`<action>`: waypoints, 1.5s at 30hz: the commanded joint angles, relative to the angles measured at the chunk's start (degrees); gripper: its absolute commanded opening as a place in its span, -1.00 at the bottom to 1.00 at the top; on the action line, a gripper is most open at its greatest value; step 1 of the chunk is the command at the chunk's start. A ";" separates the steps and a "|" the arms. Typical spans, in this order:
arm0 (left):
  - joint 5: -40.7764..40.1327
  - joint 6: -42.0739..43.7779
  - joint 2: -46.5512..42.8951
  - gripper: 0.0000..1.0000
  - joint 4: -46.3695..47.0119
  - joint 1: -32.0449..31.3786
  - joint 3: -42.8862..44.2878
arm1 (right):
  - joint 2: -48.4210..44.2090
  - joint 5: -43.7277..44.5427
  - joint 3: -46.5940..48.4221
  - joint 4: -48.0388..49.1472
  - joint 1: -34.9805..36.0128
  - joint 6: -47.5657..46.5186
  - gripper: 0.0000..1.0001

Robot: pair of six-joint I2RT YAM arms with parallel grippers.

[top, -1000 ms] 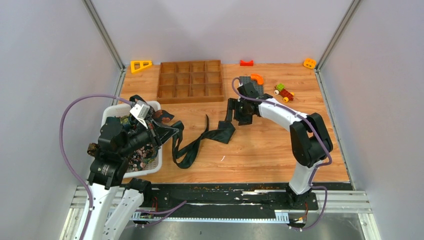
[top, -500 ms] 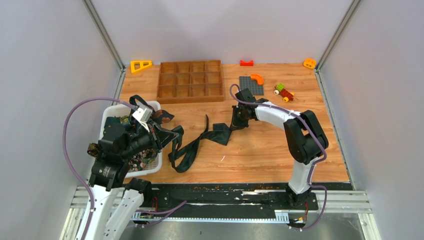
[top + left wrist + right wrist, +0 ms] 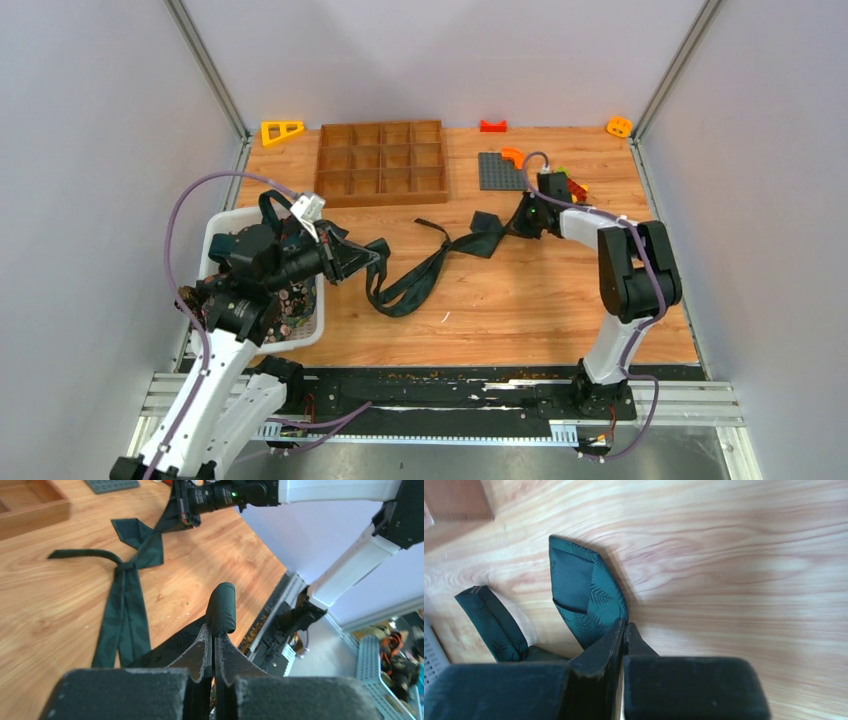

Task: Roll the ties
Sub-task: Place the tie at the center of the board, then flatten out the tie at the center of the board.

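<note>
Both claws grip one dark green tie: the left claw is clenched on it beside the basket, the right claw clenched on its broad tip, farther right. Between them its length lies slack, left-to-right across the table.

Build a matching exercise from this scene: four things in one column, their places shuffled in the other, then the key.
Things
1. tie
2. wooden tray
3. white basket
4. yellow triangle

Places
A. far left corner of the table
B. near left part of the table
C. pinched by the left gripper and the right gripper
D. far middle of the table

Pairs: 1-C, 2-D, 3-B, 4-A
</note>
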 commanded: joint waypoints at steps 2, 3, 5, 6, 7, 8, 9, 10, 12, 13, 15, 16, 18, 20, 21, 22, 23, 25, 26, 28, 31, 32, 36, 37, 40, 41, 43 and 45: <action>-1.57 0.36 8.13 -1.00 10.09 -9.50 2.23 | -7.61 -0.01 -6.00 14.34 -7.58 -1.49 -1.00; -2.41 1.09 10.15 -1.00 11.10 -12.00 2.73 | -8.70 0.06 -7.49 16.12 -9.56 -1.49 -1.00; -3.72 2.06 13.66 -1.00 12.97 -16.30 3.59 | -10.52 -0.16 -10.33 19.85 -14.48 -1.03 -1.00; -4.11 2.56 15.11 -1.00 13.79 -17.66 4.02 | -11.26 -0.54 -11.74 21.96 -17.10 -0.43 -1.00; -4.39 3.13 16.31 -1.00 13.98 -18.65 4.22 | -11.92 -1.52 -13.43 24.47 -19.62 0.50 -1.00; -4.59 3.62 17.43 -1.00 13.89 -19.17 4.22 | -12.26 -3.30 -14.90 26.98 -22.62 1.61 -1.00; -4.78 4.40 18.36 -1.00 13.26 -19.48 4.12 | -12.35 -5.07 -15.89 29.11 -25.29 2.78 -1.00; -5.20 5.21 18.81 -1.00 12.84 -19.53 3.83 | -12.28 -6.65 -16.53 30.59 -27.66 3.85 -1.00; -6.83 6.66 19.22 -1.00 9.48 -19.50 2.91 | -11.78 -9.35 -17.24 33.23 -31.51 5.78 -1.00; -7.84 7.02 19.23 -1.00 8.74 -19.59 2.15 | -11.65 -9.72 -17.43 33.77 -32.36 6.25 -1.00; -11.42 6.83 19.26 -1.00 7.44 -19.79 0.75 | -11.52 -9.73 -17.29 33.15 -32.96 6.87 -1.00; -13.50 6.71 19.51 -1.00 6.32 -19.92 0.38 | -11.54 -9.21 -16.85 31.64 -33.03 6.54 -1.00; -17.61 5.86 20.13 -1.00 4.12 -20.02 -1.01 | -11.79 -8.06 -16.55 29.12 -33.08 6.27 -0.93; -19.06 3.88 20.50 -1.00 5.07 -20.23 -4.01 | -13.03 -6.68 -17.36 28.46 -33.08 5.91 -0.71; -19.32 3.08 20.53 -1.00 5.80 -20.43 -5.57 | -14.09 -5.73 -17.81 28.04 -33.10 5.77 -0.57; -19.77 2.66 20.43 -1.00 5.94 -20.76 -6.73 | -15.25 -4.68 -18.10 27.40 -33.06 5.51 -0.37; -20.57 2.61 20.29 -0.97 5.74 -21.35 -7.86 | -16.70 -3.36 -18.33 26.44 -33.12 5.24 -0.04; -21.81 2.18 19.88 -0.87 4.96 -22.09 -9.66 | -20.86 -0.12 -18.44 23.37 -33.08 4.72 0.29; -22.10 1.98 19.68 -0.80 4.68 -22.42 -10.37 | -22.98 1.77 -18.58 21.73 -33.05 4.50 0.39; -22.79 1.91 19.20 -0.53 3.78 -23.21 -11.00 | -27.52 5.45 -18.88 18.48 -32.76 3.92 0.51; -26.68 1.92 17.84 0.00 -0.49 -24.83 -10.86 | -33.46 10.91 -17.31 12.75 -28.32 0.63 0.55; -28.66 1.53 17.02 0.20 -1.92 -25.18 -10.83 | -34.61 12.69 -16.05 9.44 -25.63 -1.10 0.56; -34.89 -1.22 12.62 0.93 -6.38 -25.84 -9.78 | -33.87 18.89 -9.70 1.33 -15.36 -7.82 0.55; -36.35 -1.57 11.33 0.99 -7.45 -25.95 -9.55 | -32.76 18.59 -8.22 -0.12 -13.81 -8.97 0.55; -39.95 -2.20 8.64 1.00 -11.12 -26.11 -7.52 | -27.01 18.16 -2.73 -5.15 -10.12 -12.76 0.55; -40.94 -2.23 7.86 1.00 -12.14 -26.20 -6.83 | -24.32 18.29 0.11 -7.72 -8.73 -14.09 0.55; -42.53 -2.18 7.22 1.00 -13.90 -26.26 -5.56 | -18.96 18.59 5.35 -12.55 -6.72 -16.62 0.55; -43.27 -1.90 8.81 1.00 -15.48 -26.30 -4.08 | -13.64 18.79 10.61 -17.71 -4.99 -18.87 0.55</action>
